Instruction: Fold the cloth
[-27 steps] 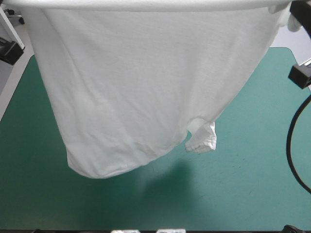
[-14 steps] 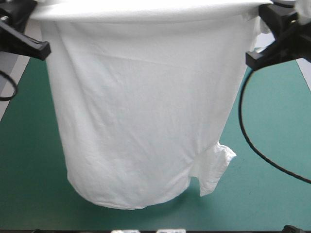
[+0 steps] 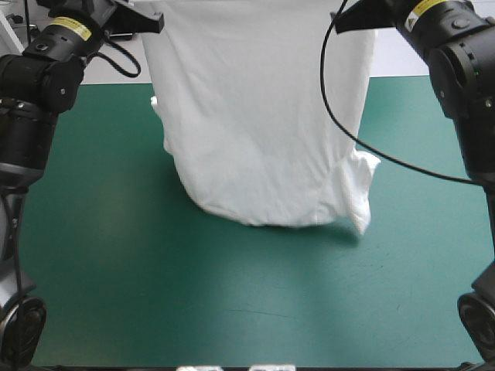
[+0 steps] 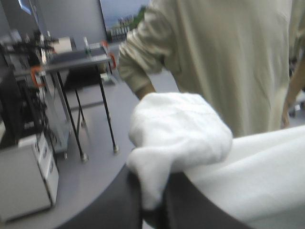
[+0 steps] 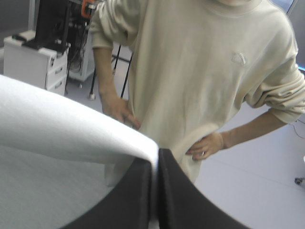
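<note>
Aloft, T-shirt (image 3: 255, 116) in left hand (image 4: 152, 183), right hand (image 5: 155, 164), hem (image 3: 263, 219) above teal-green cover (image 3: 232, 309)

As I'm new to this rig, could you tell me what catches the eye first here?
A white T-shirt hangs like a curtain over the far half of the teal-green table, one sleeve dangling low on the right arm's side. The left fingers and right fingers are shut on its top edge.

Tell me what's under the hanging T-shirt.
Only teal-green cover shows below the T-shirt hem. The stretch of cover behind the hanging cloth is hidden, so anything there cannot be seen.
</note>
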You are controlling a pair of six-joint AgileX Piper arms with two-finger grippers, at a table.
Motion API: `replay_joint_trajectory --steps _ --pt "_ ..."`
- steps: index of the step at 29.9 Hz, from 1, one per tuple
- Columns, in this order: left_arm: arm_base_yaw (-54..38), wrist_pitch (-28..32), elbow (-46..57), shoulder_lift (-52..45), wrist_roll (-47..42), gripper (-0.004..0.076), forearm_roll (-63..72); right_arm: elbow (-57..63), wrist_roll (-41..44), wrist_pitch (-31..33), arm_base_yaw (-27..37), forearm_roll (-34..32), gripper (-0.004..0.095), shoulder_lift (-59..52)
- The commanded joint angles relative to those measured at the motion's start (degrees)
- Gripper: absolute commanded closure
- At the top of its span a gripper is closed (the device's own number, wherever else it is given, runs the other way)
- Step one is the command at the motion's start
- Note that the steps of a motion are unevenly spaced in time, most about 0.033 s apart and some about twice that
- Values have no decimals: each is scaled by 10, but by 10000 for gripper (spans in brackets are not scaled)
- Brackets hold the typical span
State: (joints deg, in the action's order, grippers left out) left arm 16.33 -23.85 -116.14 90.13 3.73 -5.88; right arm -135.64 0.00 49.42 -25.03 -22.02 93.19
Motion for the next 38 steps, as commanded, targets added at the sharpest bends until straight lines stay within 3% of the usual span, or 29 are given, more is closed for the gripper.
replay_joint_trajectory --steps 1,4,7,9,18,21,23,30,38 --pt "-13 214 -15 9 -15 733 -17 -13 4 -162 75 48 925 1" --pt "-28 291 -15 34 -4 733 -17 -13 -10 -209 123 115 925 23" --pt "-43 262 -15 55 11 733 -17 -11 -49 -178 147 184 925 48" --pt "-45 194 -14 66 11 733 -17 -11 -76 -138 152 220 925 70" --pt "-50 -234 -13 127 -16 733 -92 -8 -140 91 152 325 925 158" --pt "-50 -308 9 134 -15 733 -121 18 -140 168 152 333 925 158" --pt "-50 -332 31 126 -14 733 -120 36 -138 217 152 331 925 157" --pt "-50 -374 172 59 -9 733 -67 238 -131 222 152 311 925 71" --pt "-50 -349 385 -63 -6 733 20 542 -137 164 152 306 925 -84"
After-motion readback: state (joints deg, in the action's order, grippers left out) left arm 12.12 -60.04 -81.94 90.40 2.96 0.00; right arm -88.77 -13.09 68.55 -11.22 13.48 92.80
